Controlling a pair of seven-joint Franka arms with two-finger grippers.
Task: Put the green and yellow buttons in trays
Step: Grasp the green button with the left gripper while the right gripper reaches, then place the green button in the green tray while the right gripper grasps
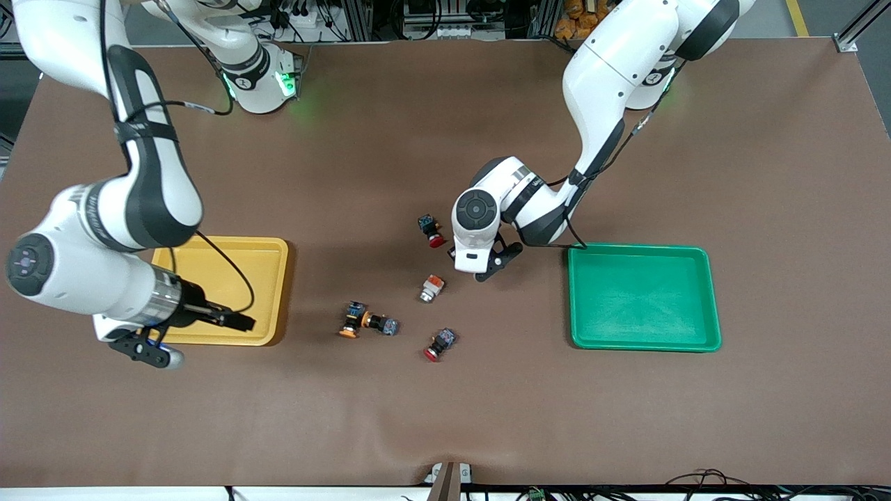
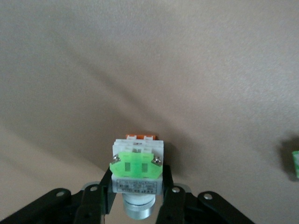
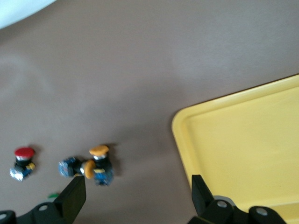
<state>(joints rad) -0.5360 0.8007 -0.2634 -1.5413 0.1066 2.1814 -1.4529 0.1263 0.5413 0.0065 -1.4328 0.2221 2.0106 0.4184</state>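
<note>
Gripping a white-bodied button [image 2: 137, 175] with green terminal block, orange back and silver collar: left gripper [image 1: 480, 268], fingers [image 2: 169, 196] clamped on both sides, over bare table beside green tray [image 1: 703, 299]. Hovering wide open, holding nothing: right gripper [image 3: 138, 196], over yellow tray [image 1: 275, 292] edge; two orange-capped dark buttons [image 3: 96, 165] close by.

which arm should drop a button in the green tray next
Left: the left gripper is shut on a green button beside the green tray. The right gripper is open at the yellow tray.
</note>
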